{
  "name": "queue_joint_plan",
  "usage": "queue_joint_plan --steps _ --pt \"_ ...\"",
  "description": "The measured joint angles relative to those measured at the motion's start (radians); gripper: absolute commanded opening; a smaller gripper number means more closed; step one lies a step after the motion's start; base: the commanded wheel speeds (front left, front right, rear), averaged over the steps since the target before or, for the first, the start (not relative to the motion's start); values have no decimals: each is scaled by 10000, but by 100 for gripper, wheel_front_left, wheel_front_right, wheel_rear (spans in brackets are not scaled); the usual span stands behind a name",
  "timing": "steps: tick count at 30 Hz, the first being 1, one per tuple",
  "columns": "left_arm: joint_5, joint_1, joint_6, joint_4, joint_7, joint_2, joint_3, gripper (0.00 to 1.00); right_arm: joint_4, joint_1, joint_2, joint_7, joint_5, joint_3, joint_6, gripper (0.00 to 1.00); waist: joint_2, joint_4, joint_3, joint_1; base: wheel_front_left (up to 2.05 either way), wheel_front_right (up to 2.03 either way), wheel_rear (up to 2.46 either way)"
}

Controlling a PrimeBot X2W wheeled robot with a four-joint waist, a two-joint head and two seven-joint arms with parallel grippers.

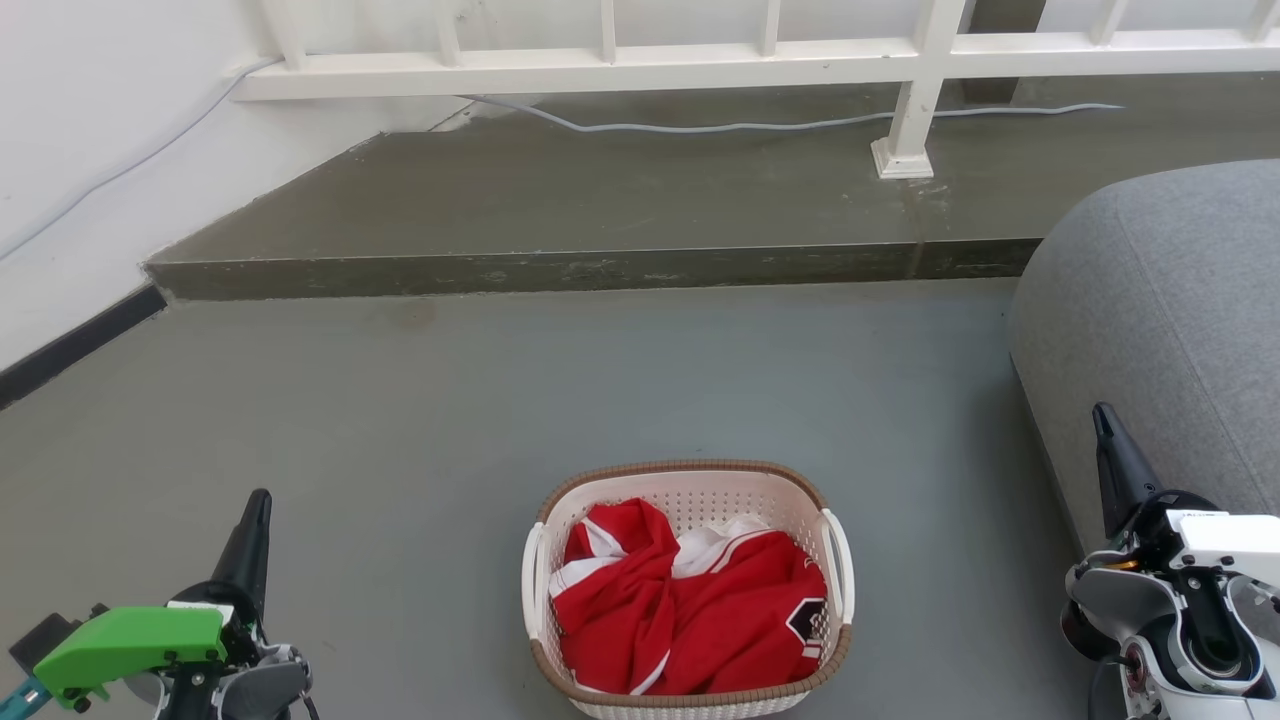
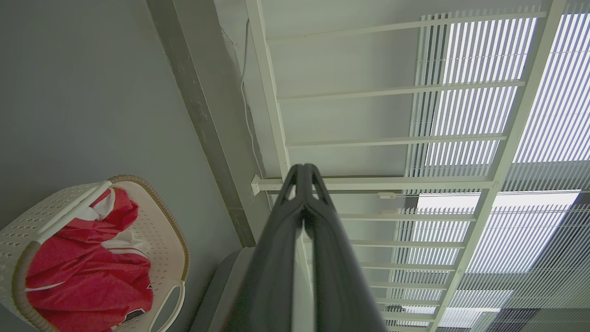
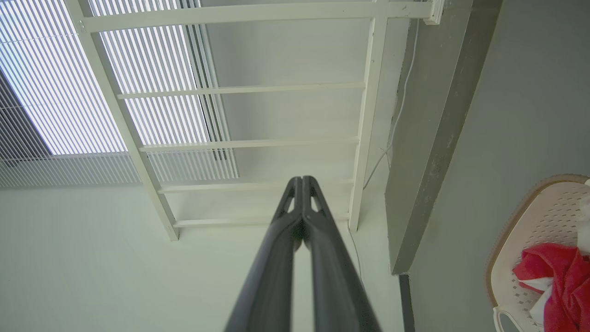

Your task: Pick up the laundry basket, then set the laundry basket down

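The laundry basket (image 1: 690,487) stands on the grey floor at the bottom centre of the head view, cream-white and perforated, with a brown rim and white side handles; red and white clothes lie inside. It also shows at the lower left of the left wrist view (image 2: 170,240) and at the right edge of the right wrist view (image 3: 530,230). My left gripper (image 1: 258,500) is well to the basket's left, fingers together, holding nothing (image 2: 303,167). My right gripper (image 1: 1102,412) is well to its right, also shut and empty (image 3: 302,178).
A raised concrete step (image 1: 600,265) runs across the floor behind the basket, with a white railing (image 1: 620,60) and a cable (image 1: 700,126) on it. A grey upholstered seat (image 1: 1170,330) stands close behind my right gripper. A white wall (image 1: 90,150) is at the left.
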Motion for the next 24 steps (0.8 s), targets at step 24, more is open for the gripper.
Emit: queue_joint_plan --steps 24 --pt "-12 -54 0 -2 13 -21 46 0 48 -5 10 2 69 -19 0 0 0 -1 -1 0 0 0 0"
